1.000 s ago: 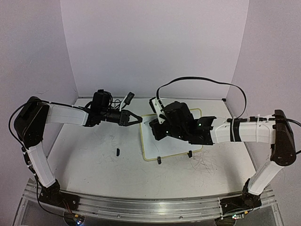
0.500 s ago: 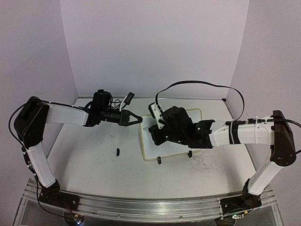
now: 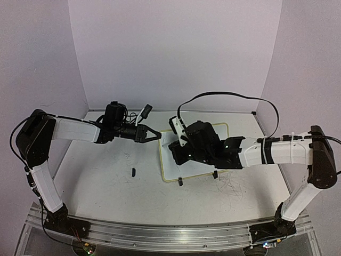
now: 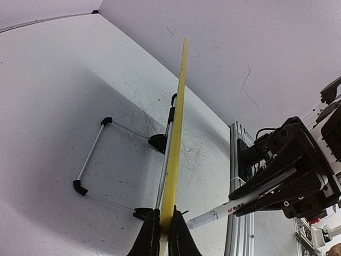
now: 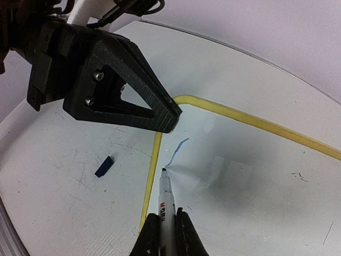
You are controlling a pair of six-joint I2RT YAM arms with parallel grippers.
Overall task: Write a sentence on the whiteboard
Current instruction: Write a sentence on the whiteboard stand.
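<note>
The whiteboard (image 3: 175, 168), white with a yellowish frame, stands tilted on two black feet at mid-table. My left gripper (image 3: 155, 136) is shut on its far left frame edge; in the left wrist view (image 4: 164, 234) the jaws pinch the yellow frame (image 4: 178, 117). My right gripper (image 3: 177, 151) hovers over the board's left part, shut on a white marker (image 5: 165, 194). The marker tip touches the board near its left frame. Of the sentence, only one short slanted blue stroke (image 5: 178, 151) shows, just above the tip. The marker (image 4: 240, 205) also shows in the left wrist view.
A dark blue marker cap (image 3: 133, 172) lies on the table left of the board, also in the right wrist view (image 5: 104, 166). Grey scribbles mark the table (image 3: 234, 186). Purple walls close the back and sides. A metal rail (image 3: 160, 234) runs along the near edge.
My right gripper with the marker has shifted slightly down and left over the board. The left arm and the board have not moved.
</note>
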